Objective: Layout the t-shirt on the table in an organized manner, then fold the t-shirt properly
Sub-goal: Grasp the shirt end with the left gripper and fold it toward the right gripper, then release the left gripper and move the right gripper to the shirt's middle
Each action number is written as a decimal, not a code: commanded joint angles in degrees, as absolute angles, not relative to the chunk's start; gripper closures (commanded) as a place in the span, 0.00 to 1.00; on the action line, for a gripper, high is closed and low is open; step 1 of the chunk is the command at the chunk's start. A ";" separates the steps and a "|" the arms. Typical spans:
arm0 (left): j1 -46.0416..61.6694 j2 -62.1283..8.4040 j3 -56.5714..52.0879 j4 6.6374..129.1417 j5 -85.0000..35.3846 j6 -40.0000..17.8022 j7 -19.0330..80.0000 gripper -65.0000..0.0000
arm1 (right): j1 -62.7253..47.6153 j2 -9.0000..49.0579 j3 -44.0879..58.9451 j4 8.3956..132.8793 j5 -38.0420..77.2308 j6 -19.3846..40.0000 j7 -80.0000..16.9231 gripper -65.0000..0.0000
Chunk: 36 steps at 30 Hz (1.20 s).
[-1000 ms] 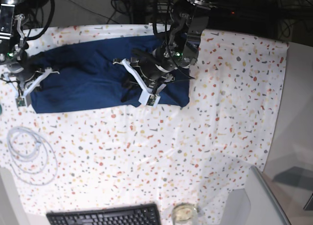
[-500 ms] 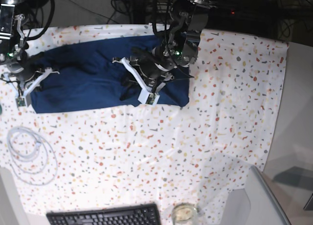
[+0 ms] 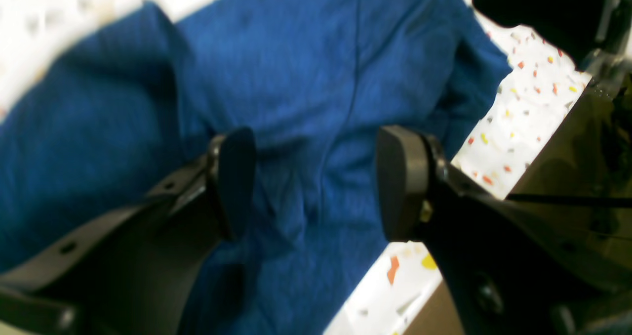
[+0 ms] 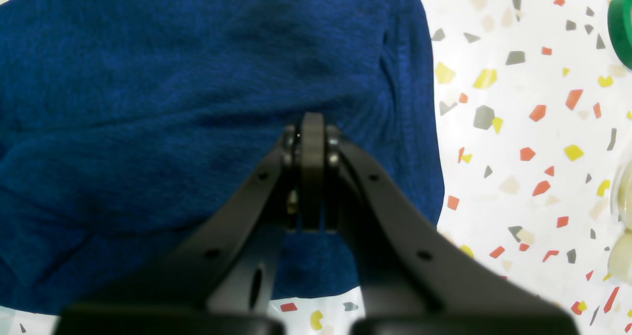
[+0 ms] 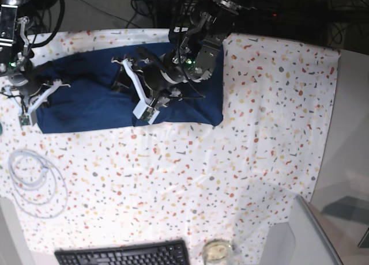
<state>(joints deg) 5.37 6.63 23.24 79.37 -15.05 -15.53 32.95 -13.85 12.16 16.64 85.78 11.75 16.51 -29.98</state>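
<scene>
— Our left gripper (image 3: 316, 182) hangs wide apart over the wrinkly navy blue t-shirt (image 5: 98, 98), gripping nothing.

— Our right gripper (image 4: 312, 147) is pinched closed at its edge; it lies across the flecked white table (image 5: 230, 161).

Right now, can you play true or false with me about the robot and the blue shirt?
1. The left end effector is open above the t-shirt. True.
2. The right end effector is wide open. False: its jaws are pressed together over the shirt.
3. The t-shirt hangs off the table. False: it lies flat on the speckled cloth.
4. A keyboard sits at the table's near edge. True.
5. The shirt has a big picture on it. False: it is plain dark blue.
</scene>
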 commanded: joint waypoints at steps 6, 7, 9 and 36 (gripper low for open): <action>5.58 7.34 25.98 83.82 -15.87 -16.13 31.96 0.43 | -13.23 12.88 16.84 86.81 12.09 16.66 -28.88 1.00; 6.02 7.16 25.80 85.23 -15.87 -16.13 31.96 0.43 | -13.32 12.88 16.84 86.90 12.09 16.66 -28.88 1.00; 8.22 4.18 23.52 88.92 -15.87 -16.13 31.96 0.49 | -13.85 12.79 16.84 88.84 12.18 16.66 -29.05 1.00; 26.95 -5.41 -47.08 94.11 -15.87 -16.48 31.52 1.00 | -13.41 1.63 -27.65 92.09 12.00 -6.46 -34.07 1.00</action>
